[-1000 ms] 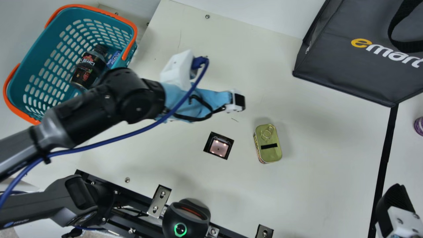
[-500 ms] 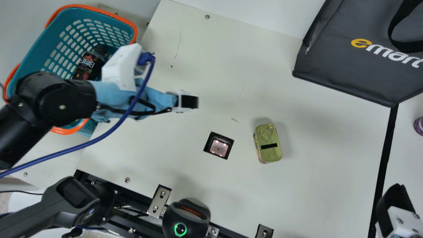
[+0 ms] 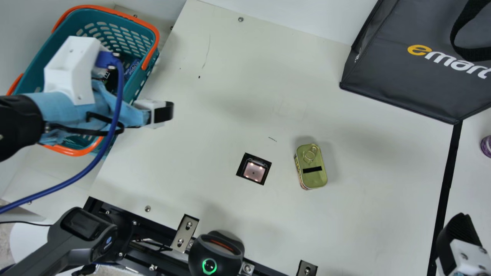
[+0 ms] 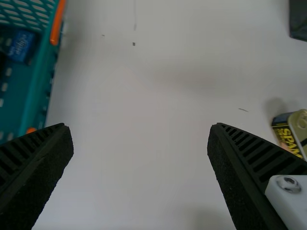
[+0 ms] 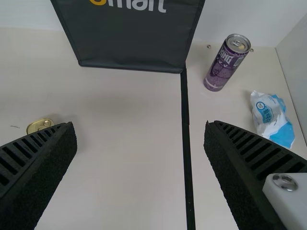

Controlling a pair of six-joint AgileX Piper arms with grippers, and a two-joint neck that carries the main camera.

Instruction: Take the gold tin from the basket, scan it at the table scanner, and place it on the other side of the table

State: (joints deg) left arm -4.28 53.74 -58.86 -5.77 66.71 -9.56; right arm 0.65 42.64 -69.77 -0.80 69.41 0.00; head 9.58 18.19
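While left gripper (image 3: 164, 112) and right gripper (image 3: 457, 228) gape, the gold tin (image 3: 315, 177) stands between scanner (image 3: 254, 171) and bag (image 3: 406, 76).

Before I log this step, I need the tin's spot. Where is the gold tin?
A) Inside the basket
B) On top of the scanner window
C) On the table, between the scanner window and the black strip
C: the gold tin sits on bare table, with the scanner window on one side and the black strip on the other.

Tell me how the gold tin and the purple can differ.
The gold tin is low and boxy with rounded corners; the purple can is a slim, upright cylinder. The tin's gold lid bears a black strip, while the can's silvery top has none. Both have pull tabs.
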